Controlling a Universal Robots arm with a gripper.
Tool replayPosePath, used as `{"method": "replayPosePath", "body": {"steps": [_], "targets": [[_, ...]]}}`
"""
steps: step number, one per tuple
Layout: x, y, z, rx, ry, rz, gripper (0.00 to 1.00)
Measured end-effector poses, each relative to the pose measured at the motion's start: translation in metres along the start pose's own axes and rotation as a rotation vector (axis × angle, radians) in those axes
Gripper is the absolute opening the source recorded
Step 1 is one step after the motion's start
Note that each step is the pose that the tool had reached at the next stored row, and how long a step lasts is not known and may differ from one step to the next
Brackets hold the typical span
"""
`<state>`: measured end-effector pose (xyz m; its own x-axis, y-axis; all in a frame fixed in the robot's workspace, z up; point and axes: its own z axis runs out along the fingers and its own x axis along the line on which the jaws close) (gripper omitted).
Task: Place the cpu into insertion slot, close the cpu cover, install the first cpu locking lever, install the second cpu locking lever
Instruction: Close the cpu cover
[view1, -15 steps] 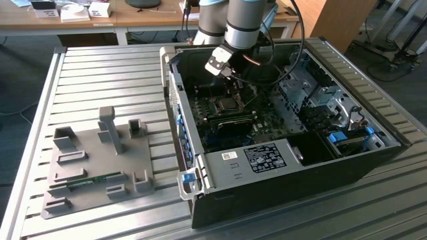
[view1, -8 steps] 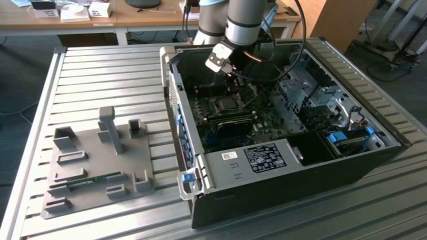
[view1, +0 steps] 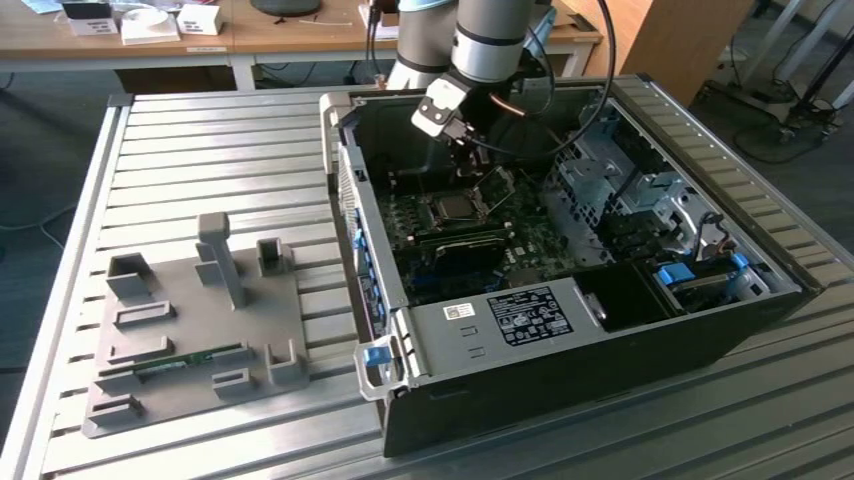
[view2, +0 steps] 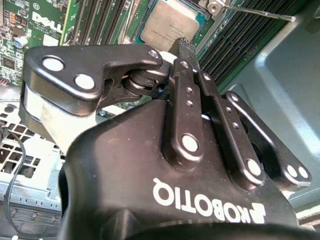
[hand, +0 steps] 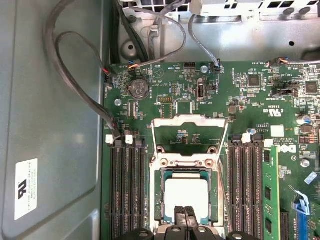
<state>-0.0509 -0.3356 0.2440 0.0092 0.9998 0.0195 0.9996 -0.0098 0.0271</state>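
My pincer (hand: 187, 215) was pressed together, tips just above one edge of the cpu (hand: 186, 192), cpu lay flat in its socket (hand: 159, 196) on the board (hand: 170, 87), cover (hand: 189, 120) stood hinged open at one socket edge, all inside the case (view1: 561, 345).

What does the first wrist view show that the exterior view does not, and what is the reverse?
First wrist view: the thin metal square-frame cpu cover swung open, clear of the chip, a round silver coin battery, and a white label on the grey case wall.
Exterior view: the grey plastic fixture plate with upright pegs, lying on the ribbed metal table beside the black computer case.
Both: the green motherboard, the flat silvery square cpu seated in its socket, and the black claw, shut, close to the cpu.
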Motion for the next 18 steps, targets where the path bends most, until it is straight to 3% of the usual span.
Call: {"method": "replayPosePath", "body": {"steps": [12, 18], "targets": [[0.0000, 0.0000, -0.0010, 0.0001, -0.0001, 0.000, 0.11], [0.0002, 0.0002, -0.0091, 0.0001, -0.0001, 0.000, 0.11]]}}
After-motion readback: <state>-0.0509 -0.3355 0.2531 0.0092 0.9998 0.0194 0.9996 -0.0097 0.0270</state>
